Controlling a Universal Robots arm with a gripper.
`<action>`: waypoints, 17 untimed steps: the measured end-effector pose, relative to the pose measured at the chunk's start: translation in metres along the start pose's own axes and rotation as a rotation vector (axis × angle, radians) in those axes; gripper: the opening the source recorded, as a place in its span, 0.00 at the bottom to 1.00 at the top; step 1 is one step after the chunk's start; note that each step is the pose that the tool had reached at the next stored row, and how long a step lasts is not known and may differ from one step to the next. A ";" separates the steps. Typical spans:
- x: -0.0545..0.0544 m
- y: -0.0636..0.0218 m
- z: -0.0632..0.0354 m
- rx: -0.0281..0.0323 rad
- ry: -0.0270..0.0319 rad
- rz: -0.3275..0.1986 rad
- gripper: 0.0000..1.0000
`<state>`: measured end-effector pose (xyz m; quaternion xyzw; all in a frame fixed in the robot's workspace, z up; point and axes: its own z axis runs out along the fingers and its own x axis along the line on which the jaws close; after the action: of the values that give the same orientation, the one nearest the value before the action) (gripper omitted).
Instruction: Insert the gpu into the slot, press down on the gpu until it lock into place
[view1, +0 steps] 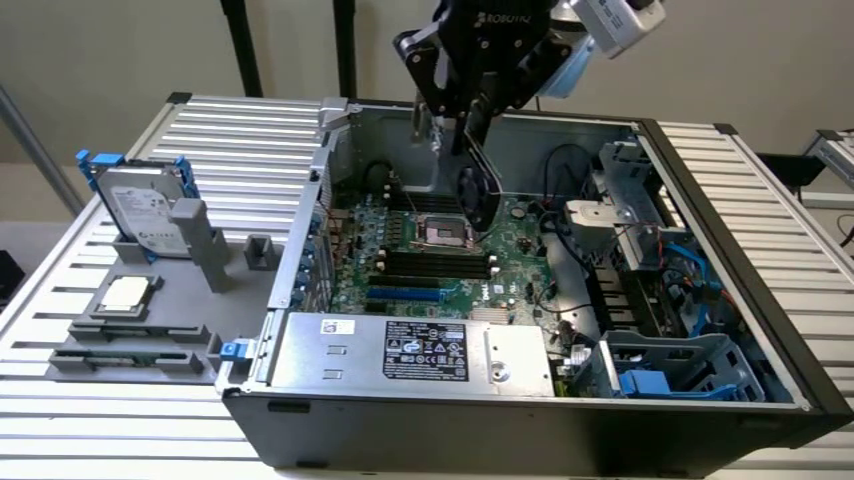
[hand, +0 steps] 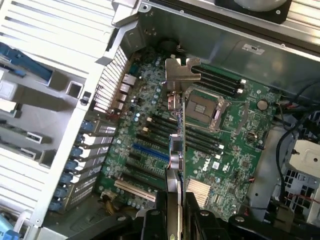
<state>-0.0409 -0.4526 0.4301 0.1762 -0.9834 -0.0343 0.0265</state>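
Observation:
My gripper (view1: 470, 105) hangs over the open computer case, shut on the top edge of the gpu (view1: 478, 180). The card hangs edge-down above the motherboard (view1: 514, 270), near the CPU socket (view1: 447, 233), clear of the board. In the wrist view the gpu (hand: 175, 145) appears edge-on between the fingers (hand: 161, 212), with its silver end bracket (hand: 180, 74) at the far end. The bright-blue slot (view1: 402, 296) lies on the board nearer the power supply. In the wrist view the slot (hand: 150, 153) sits off to one side of the card's edge, not under it.
The case walls (view1: 641, 140) surround the board. A silver power supply (view1: 400, 350) fills the near end, and cables and drive cages (view1: 667, 290) stand at the exterior view's right. Outside the case, a grey fixture (view1: 147, 320) holds a hard drive with blue rails (view1: 140, 215).

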 end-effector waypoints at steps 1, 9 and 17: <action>0.000 0.0000 0.0004 0.0008 0.0015 -0.020 0.26; 0.000 -0.0003 0.0037 0.0066 0.0126 -0.164 0.26; 0.000 -0.0005 0.0064 0.0124 0.0238 -0.308 0.26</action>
<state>-0.0409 -0.4526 0.4237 0.3257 -0.9445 -0.0298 0.0314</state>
